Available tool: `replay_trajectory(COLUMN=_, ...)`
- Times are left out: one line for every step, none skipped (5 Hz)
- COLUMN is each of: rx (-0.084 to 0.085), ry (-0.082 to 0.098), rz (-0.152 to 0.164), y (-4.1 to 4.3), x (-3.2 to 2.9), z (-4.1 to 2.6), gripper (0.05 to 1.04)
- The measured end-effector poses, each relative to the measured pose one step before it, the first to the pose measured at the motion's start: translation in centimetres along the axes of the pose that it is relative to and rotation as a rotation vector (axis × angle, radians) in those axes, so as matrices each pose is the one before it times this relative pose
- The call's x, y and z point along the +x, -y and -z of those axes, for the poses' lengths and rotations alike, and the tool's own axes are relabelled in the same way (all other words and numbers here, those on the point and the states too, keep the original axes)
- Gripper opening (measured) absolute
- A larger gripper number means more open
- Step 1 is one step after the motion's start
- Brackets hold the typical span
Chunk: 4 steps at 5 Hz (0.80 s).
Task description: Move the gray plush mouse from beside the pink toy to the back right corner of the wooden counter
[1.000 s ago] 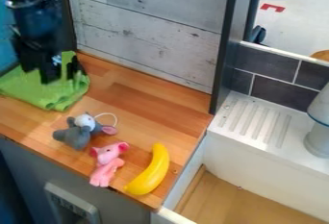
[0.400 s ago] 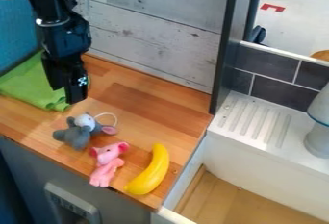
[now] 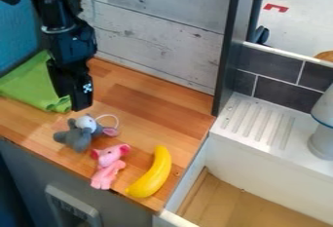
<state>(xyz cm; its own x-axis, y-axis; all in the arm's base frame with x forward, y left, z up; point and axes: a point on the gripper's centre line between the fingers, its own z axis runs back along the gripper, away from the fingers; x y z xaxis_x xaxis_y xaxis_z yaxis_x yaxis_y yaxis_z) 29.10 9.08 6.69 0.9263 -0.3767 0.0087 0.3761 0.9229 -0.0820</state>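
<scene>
The gray plush toy [image 3: 79, 136] lies on the wooden counter [image 3: 159, 106], near the pink plush toy [image 3: 107, 165] and farther from the yellow banana [image 3: 153, 173]. We see its soft, rounded gray body, a whitish patch on top, a pink ear at one side and a thin white cord curving into a loop. The black gripper [image 3: 73, 102] hangs near it; we cannot tell whether it is open or closed.

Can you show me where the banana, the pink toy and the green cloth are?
Banana [image 3: 151, 175]: camera view, middle.
Pink toy [image 3: 104, 175]: camera view, body.
Green cloth [image 3: 29, 84]: camera view, left part.
</scene>
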Motion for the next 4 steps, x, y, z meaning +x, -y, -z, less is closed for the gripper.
replay_trajectory(rx=-0.0107, ry=-0.0139, rz=-0.0081, y=0.337, x=0.018, z=0.808, gripper=1.0)
replay_trajectory(rx=0.0027, ry=-0.0284, rz=0.0084, y=0.489, x=-0.33, z=0.582, gripper=1.0)
replay_trajectory(rx=0.0085, ry=-0.0365, rz=-0.0008, y=0.247, x=0.071, z=1.151, gripper=1.0)
replay_trajectory(rx=0.0004, ry=-0.0161, rz=-0.0229, y=-0.046, x=0.079, z=0.822, gripper=1.0)
